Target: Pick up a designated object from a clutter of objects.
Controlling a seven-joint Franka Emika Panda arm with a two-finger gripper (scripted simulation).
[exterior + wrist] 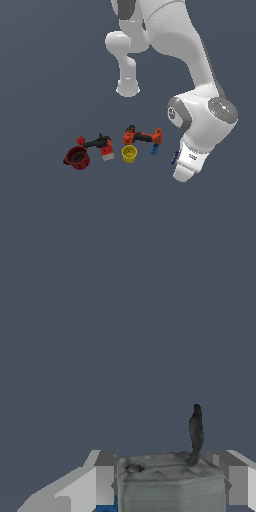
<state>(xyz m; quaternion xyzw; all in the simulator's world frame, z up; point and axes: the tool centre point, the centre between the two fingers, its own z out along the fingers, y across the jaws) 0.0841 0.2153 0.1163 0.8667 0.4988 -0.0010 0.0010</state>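
Note:
The designated object point(170, 486) is a pale-grey piece with blue at its lower edge and a thin dark stick point(195, 428) poking out. In the wrist view it sits between my gripper's point(170, 476) two fingers, which are closed against its sides. In the exterior view only a thin blue sliver of it point(174, 157) shows at the side of my gripper point(177, 161), to the exterior view's right of the clutter. Whether it is off the floor I cannot tell.
The clutter lies to the exterior view's left of my hand: the orange-and-black drill point(142, 136), small all-blue piece point(155, 149), yellow cup point(129, 154), red-and-white block point(107, 152), black-and-red tool point(97, 142) and dark red pot point(77, 158). The arm's base point(128, 89) stands behind.

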